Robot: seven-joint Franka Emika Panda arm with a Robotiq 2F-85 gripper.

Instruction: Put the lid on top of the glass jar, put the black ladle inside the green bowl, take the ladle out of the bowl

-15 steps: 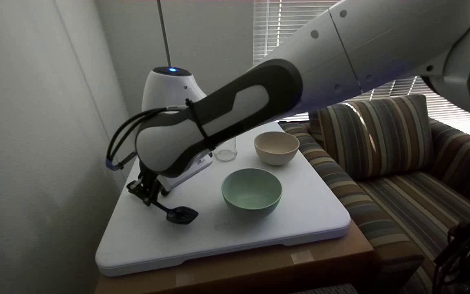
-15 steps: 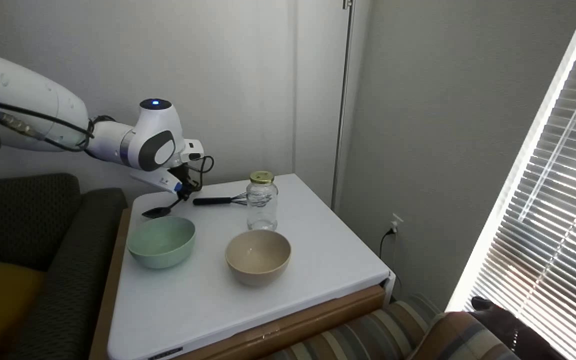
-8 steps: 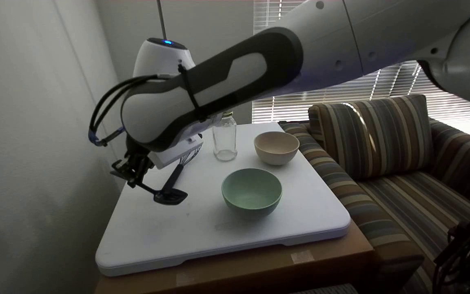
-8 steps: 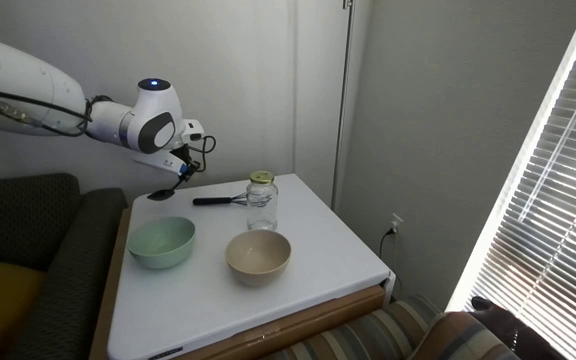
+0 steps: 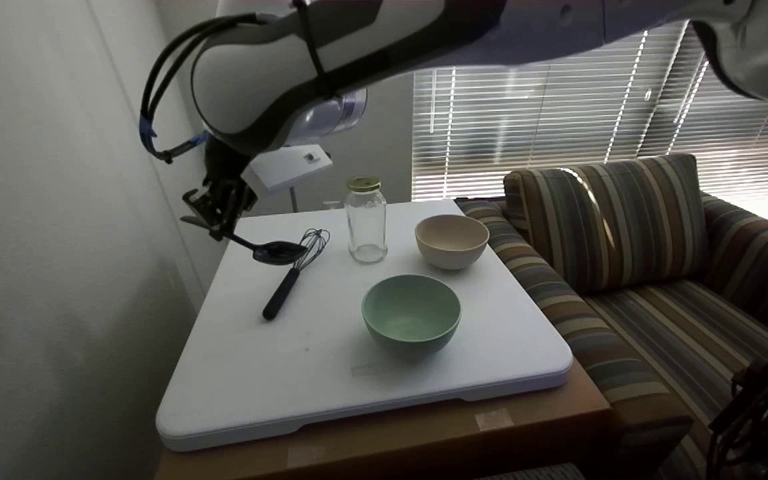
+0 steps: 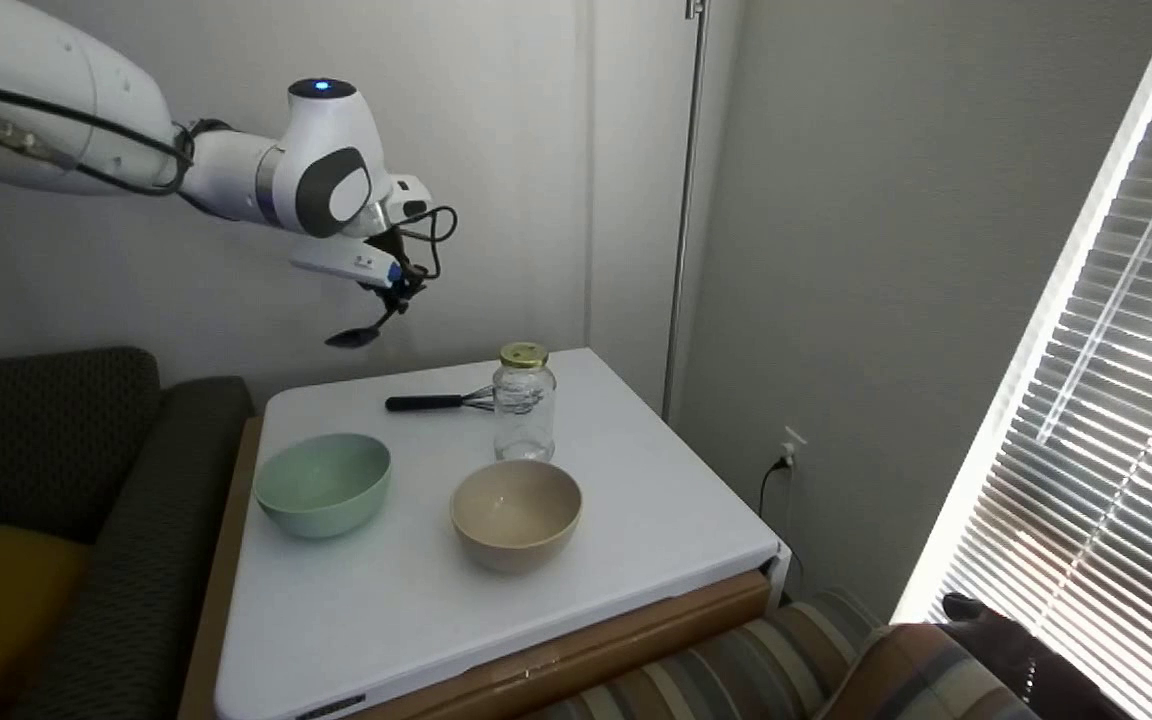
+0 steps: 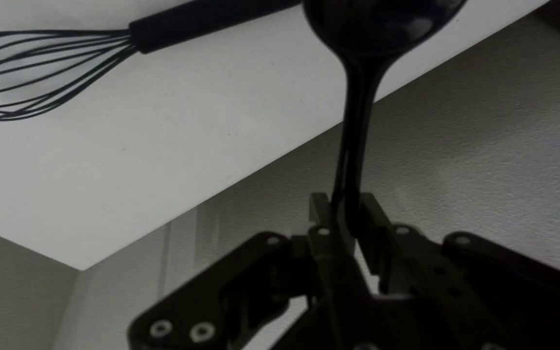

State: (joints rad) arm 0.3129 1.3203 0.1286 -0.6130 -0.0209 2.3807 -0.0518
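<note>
In an exterior view, the white table [image 5: 257, 393] bears the round mint-green bowl [image 5: 412, 320] near right, the clear glass jar [image 5: 367, 228] far. My black gripper [image 7: 345, 209], jaws nearly together, pinches the long-handled black ladle [image 5: 279, 253], aloft at left. The round golden lid [image 5: 364, 184] tops the jar.

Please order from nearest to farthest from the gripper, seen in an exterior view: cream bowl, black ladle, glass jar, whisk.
1. Black ladle: held in the gripper.
2. Whisk: lying on the tabletop.
3. Glass jar: right of the whisk.
4. Cream bowl: right of the jar.
</note>
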